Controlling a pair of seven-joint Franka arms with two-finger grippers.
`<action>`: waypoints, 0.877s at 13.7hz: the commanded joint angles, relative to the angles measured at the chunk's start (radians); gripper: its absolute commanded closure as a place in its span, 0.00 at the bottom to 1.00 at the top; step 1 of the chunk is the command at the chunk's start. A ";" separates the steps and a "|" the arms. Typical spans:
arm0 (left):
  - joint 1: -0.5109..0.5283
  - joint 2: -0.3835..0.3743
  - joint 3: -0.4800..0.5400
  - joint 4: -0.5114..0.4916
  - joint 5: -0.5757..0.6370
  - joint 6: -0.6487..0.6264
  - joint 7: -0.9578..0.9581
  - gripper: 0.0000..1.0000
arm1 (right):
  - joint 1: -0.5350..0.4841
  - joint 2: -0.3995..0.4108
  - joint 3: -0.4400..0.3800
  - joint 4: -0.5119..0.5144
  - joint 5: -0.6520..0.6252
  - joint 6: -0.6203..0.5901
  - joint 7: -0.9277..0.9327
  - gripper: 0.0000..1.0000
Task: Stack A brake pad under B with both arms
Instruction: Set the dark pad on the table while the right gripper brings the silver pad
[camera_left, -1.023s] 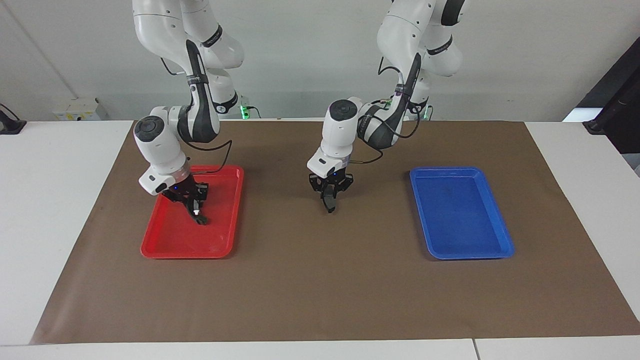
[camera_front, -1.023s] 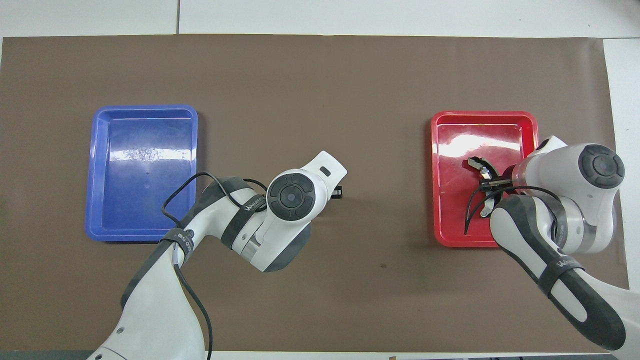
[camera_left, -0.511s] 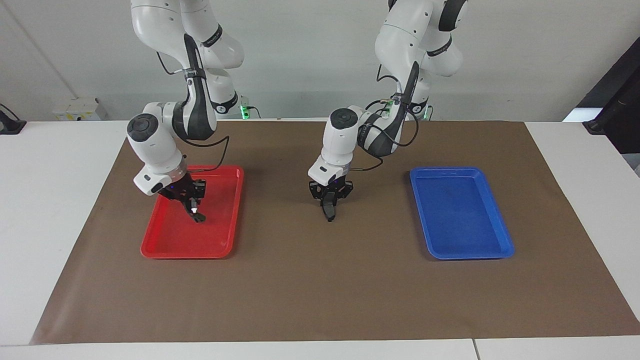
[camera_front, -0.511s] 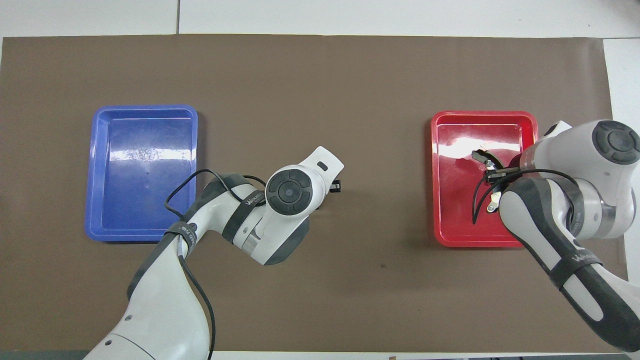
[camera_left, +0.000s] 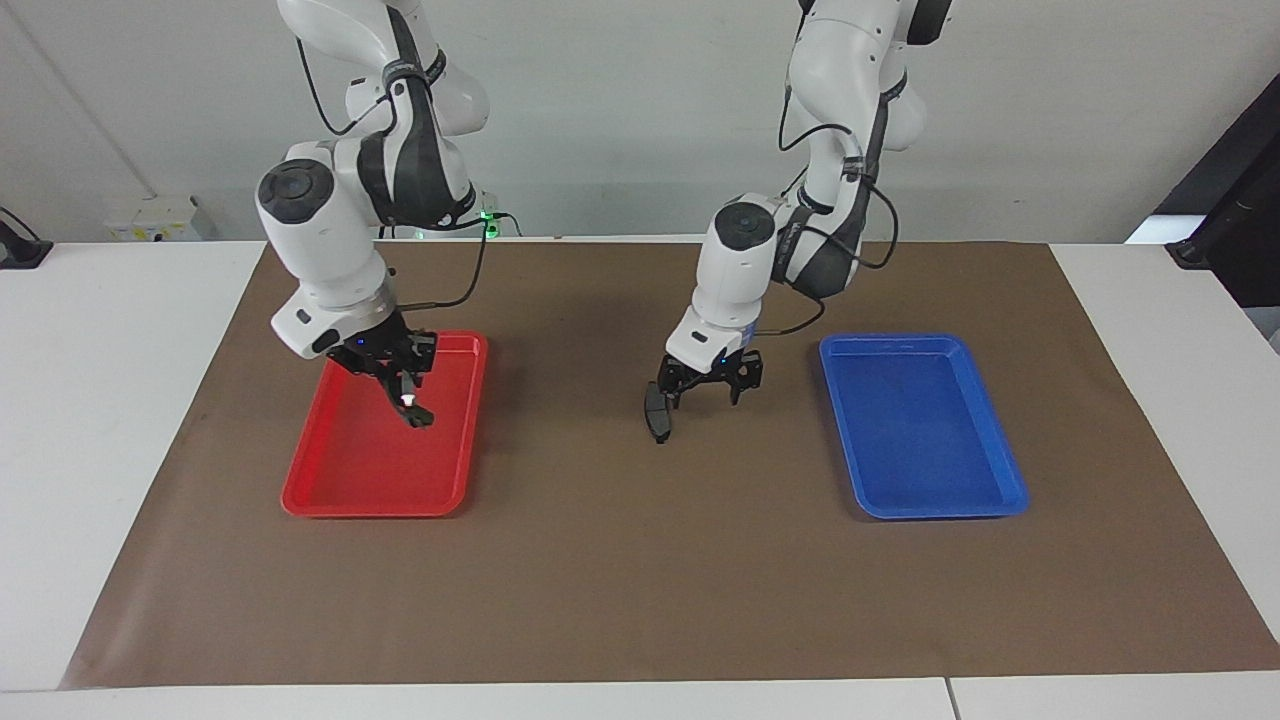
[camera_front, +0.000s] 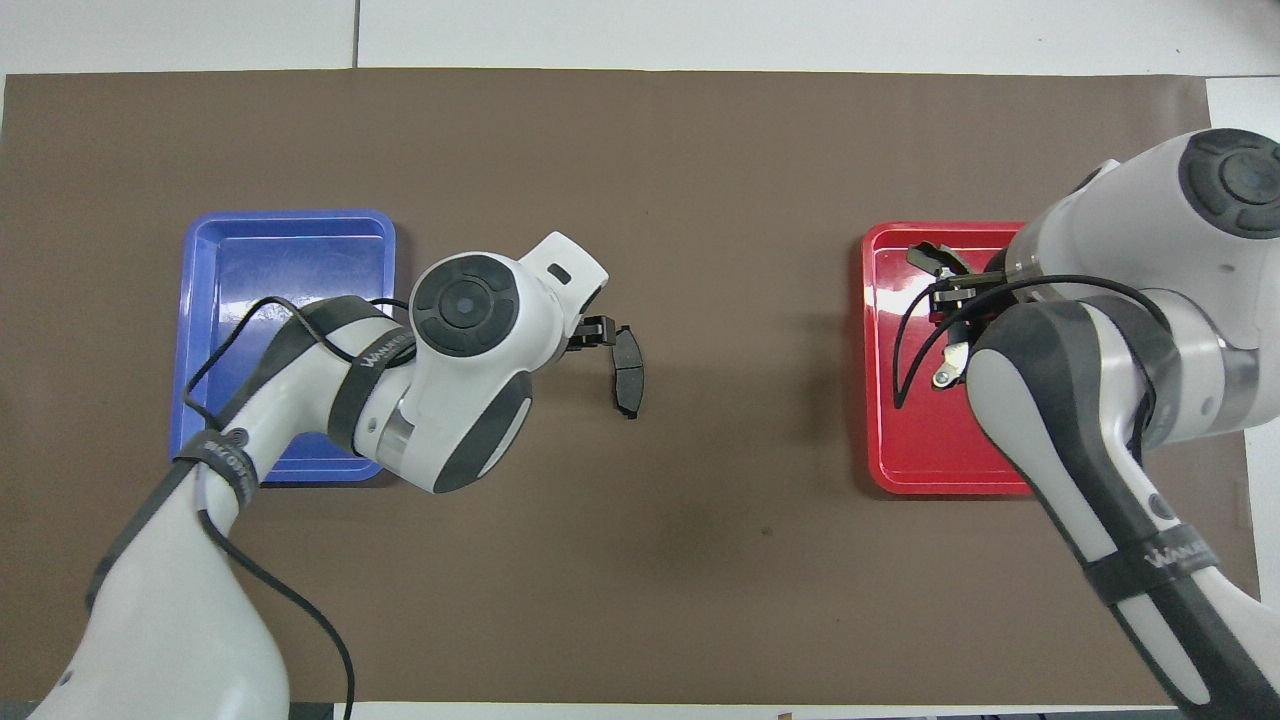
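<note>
A pad (camera_left: 656, 418) sits on the brown mat (camera_left: 640, 580) mid-table, between the red tray (camera_left: 345, 495) and blue tray (camera_left: 975, 500), nearer the blue one. In the overhead view the pad (camera_front: 627, 372) lies as a short dark strip running away from the robots, slightly bowed, free of both trays. Left gripper (camera_left: 709, 385) hangs just beside the pad, toward the left arm's end of the table, and is released: fingers spread, one fingertip (camera_left: 668, 396) right at the pad's upper end, the other well clear and gripping nothing. Can't tell whether that finger touches the pad. From overhead the left gripper (camera_front: 592, 333) is mostly hidden under its own wrist, only a dark tip poking out next to the pad. Right gripper (camera_left: 398, 372) is up over the red tray, over the part farther from the robots, clenched on B (camera_left: 413, 411). B hangs off the fingers, tilted down, the whitish spot showing just under the fingertips, lower end above the tray floor and not touching it. Overhead, the right gripper (camera_front: 962, 312) and B (camera_front: 935, 258) sit over the tray corner region toward the robots' far edge of the tray rim (camera_front: 872, 400), partly covered by the arm and its cable. Blue tray (camera_front: 290, 225) holds nothing visible; left arm crosses over it. White table (camera_left: 120, 420) around the mat.
</note>
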 joint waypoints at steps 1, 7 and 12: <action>0.095 -0.084 -0.005 -0.023 -0.001 -0.101 0.180 0.01 | 0.078 0.039 0.003 0.027 0.006 0.035 0.079 1.00; 0.322 -0.158 -0.005 0.015 -0.002 -0.268 0.587 0.01 | 0.321 0.285 0.001 0.265 -0.011 0.044 0.347 1.00; 0.443 -0.178 -0.003 0.134 -0.002 -0.473 0.748 0.01 | 0.391 0.379 0.003 0.304 -0.008 0.136 0.409 1.00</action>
